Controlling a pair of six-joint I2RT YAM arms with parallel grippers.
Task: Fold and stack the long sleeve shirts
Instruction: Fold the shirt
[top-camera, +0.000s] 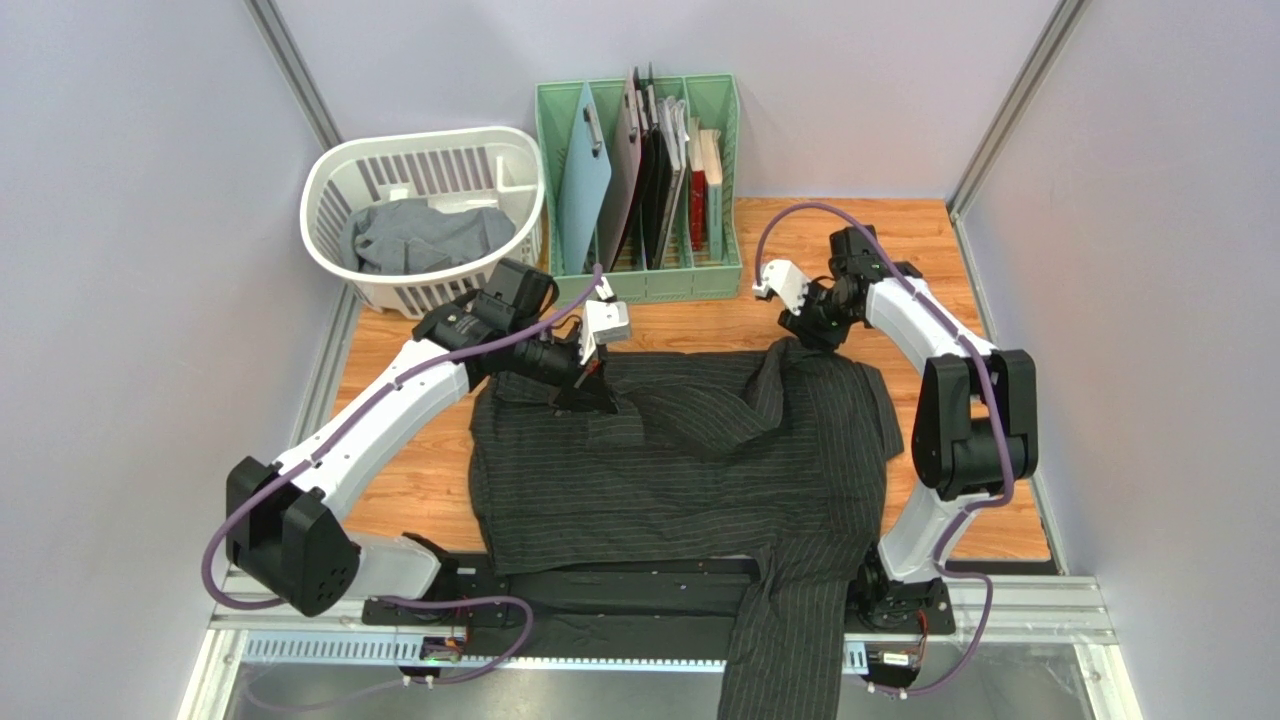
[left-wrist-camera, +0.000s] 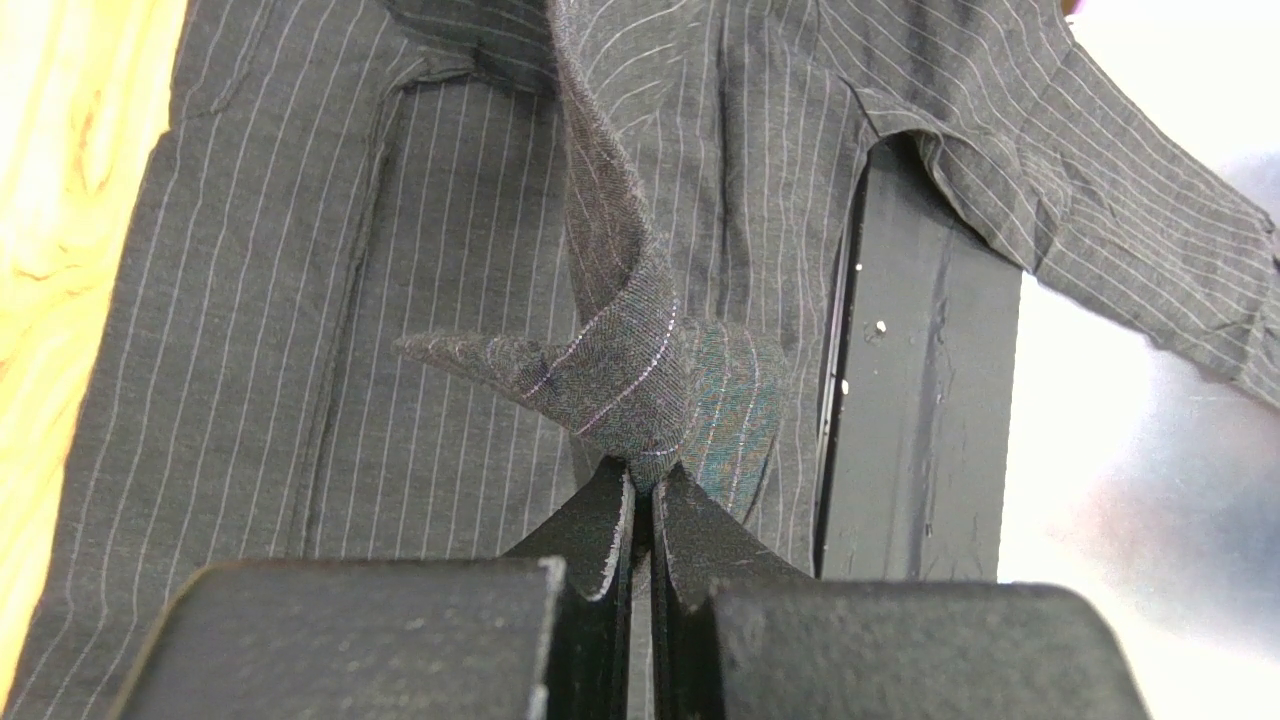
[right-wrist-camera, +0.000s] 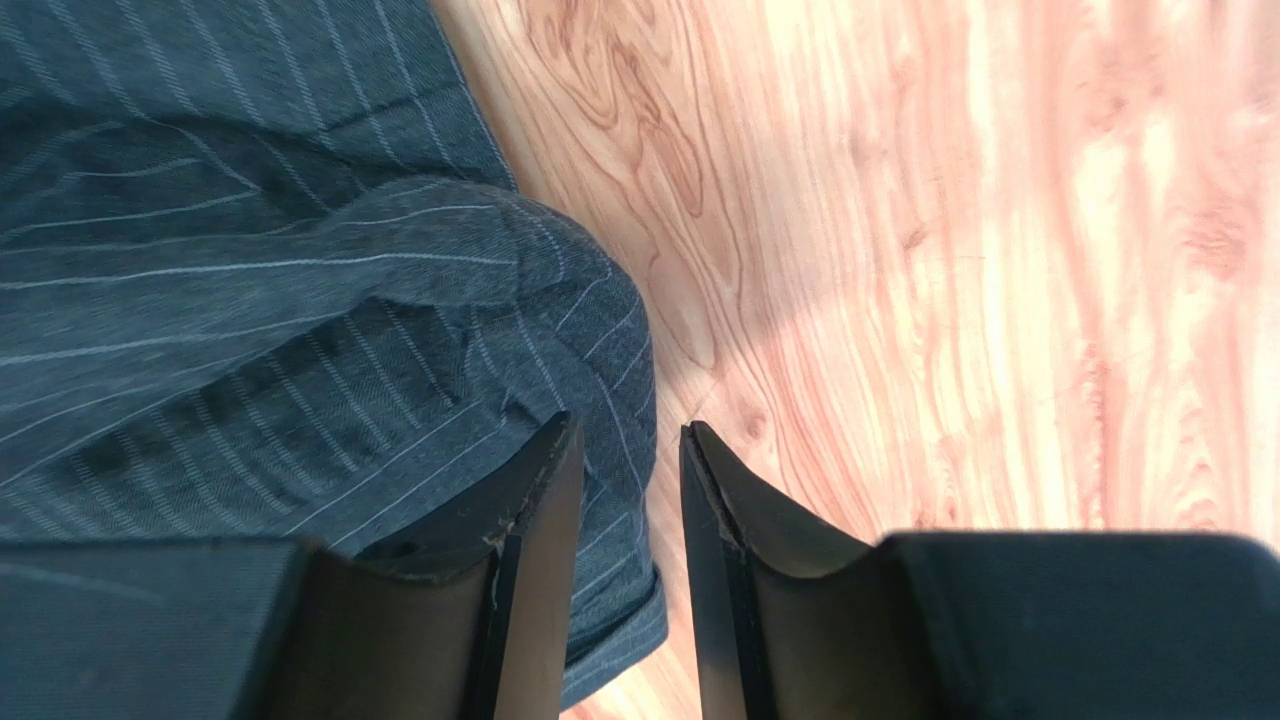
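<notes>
The black pinstriped shirt (top-camera: 676, 465) lies spread on the wooden table, with one sleeve (top-camera: 781, 645) hanging over the near edge. My left gripper (top-camera: 589, 393) is at the shirt's far left corner. In the left wrist view it (left-wrist-camera: 649, 473) is shut on a twisted fold of the pinstriped cloth (left-wrist-camera: 609, 360), lifted above the rest of the shirt. My right gripper (top-camera: 800, 333) is at the shirt's far right corner. In the right wrist view it (right-wrist-camera: 631, 435) is open, its jaws apart over the shirt's edge (right-wrist-camera: 624, 600). The grey shirt (top-camera: 428, 237) lies in the basket.
A white laundry basket (top-camera: 338, 173) stands at the back left. A green rack (top-camera: 559, 113) with flat boards and folders stands at the back middle. Bare wood (top-camera: 917, 240) shows at the back right. Grey walls close in both sides.
</notes>
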